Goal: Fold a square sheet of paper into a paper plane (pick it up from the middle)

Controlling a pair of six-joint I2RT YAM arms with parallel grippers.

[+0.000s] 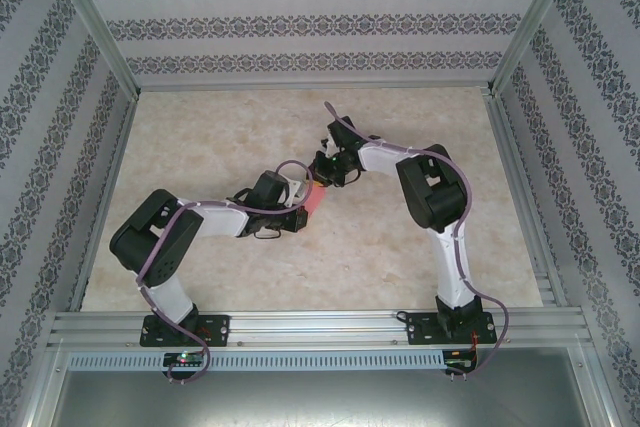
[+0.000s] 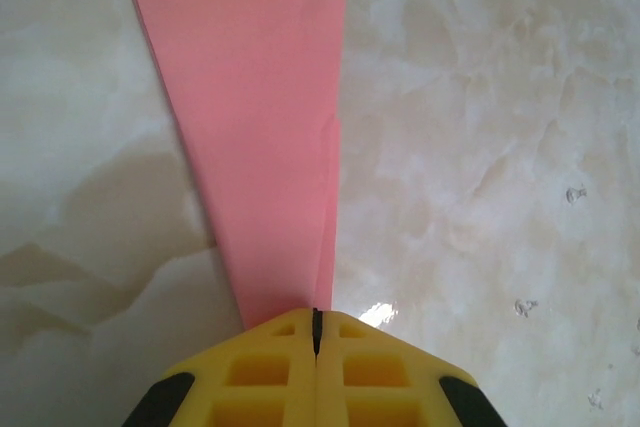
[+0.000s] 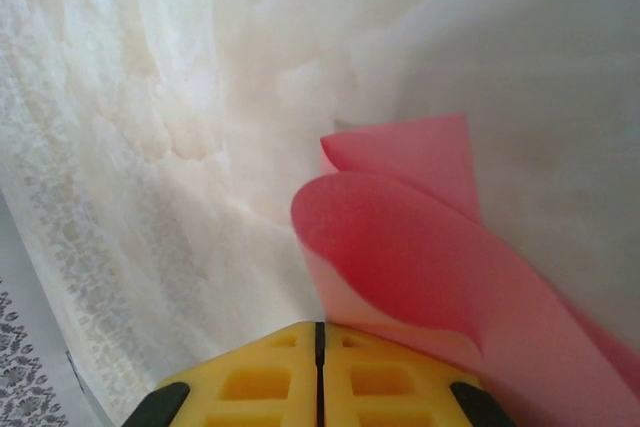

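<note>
Two edges of the pink sheet of paper (image 2: 260,127) fan out from the left gripper (image 2: 315,322), which is clenched on its narrow end. The right gripper (image 3: 320,332) is closed, with a curled edge just beyond its tips; whether it grips is unclear. Bare table (image 2: 480,147) lies on all sides.

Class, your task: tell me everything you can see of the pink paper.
The pink paper is thin, matte, unmarked and salmon-coloured. From the left wrist it is folded into a long narrow wedge, tapering to the left gripper, which is shut on its narrow end. From the right wrist its layers curl open beside the shut right gripper; a grip there is unclear. From above it sits between both grippers over the table.
</note>
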